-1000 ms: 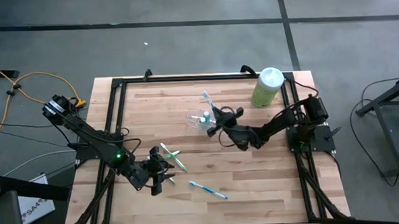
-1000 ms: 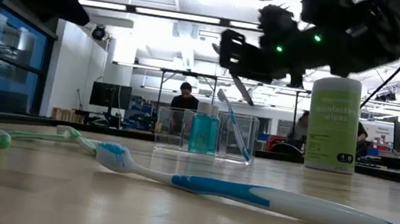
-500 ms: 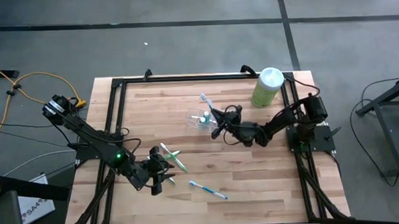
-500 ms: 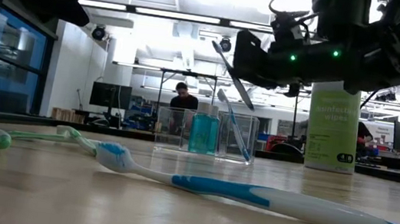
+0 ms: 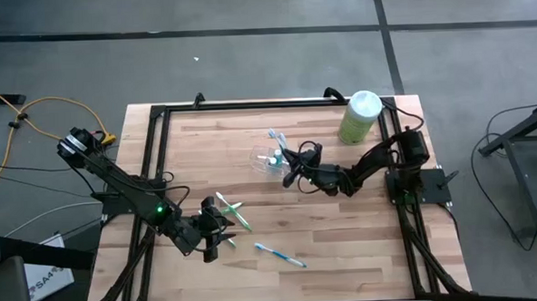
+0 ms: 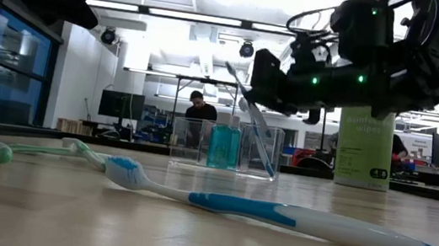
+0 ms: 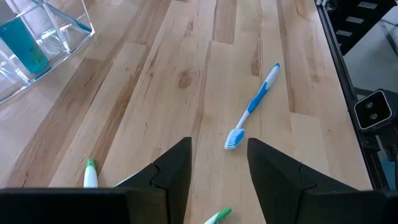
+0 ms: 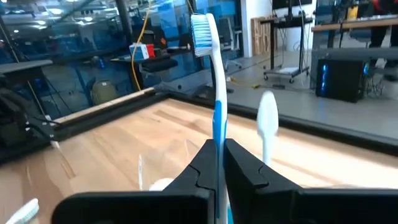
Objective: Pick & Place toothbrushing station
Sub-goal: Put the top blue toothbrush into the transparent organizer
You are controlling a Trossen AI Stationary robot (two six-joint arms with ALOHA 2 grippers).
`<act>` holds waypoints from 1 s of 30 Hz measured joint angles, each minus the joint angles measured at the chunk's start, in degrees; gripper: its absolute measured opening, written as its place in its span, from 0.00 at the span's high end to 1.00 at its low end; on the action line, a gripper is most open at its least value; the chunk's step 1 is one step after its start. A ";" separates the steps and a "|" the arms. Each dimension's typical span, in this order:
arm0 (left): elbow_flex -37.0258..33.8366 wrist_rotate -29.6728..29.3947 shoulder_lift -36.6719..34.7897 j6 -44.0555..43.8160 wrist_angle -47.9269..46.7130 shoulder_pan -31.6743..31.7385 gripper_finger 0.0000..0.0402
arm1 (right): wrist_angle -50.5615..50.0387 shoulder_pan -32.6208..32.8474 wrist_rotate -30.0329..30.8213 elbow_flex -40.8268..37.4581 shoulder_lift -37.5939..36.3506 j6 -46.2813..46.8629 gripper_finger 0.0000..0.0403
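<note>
The right gripper (image 5: 287, 164) is drawing in over the clear cup (image 5: 267, 160), having lowered toward it. The blue-white toothbrush (image 6: 243, 107) pinched in its fingers is riding along, tilted, its lower end now at the cup's rim in the low view.

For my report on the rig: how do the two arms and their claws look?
Both arms are dark, jointed, with black cables along them. Each shows small green lights. The left claw and the right claw each have two dark, angular fingers.
</note>
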 joint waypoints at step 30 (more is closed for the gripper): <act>0.00 -0.04 0.00 -0.11 0.03 0.00 0.62 | -3.54 4.74 8.90 0.00 2.25 3.72 0.96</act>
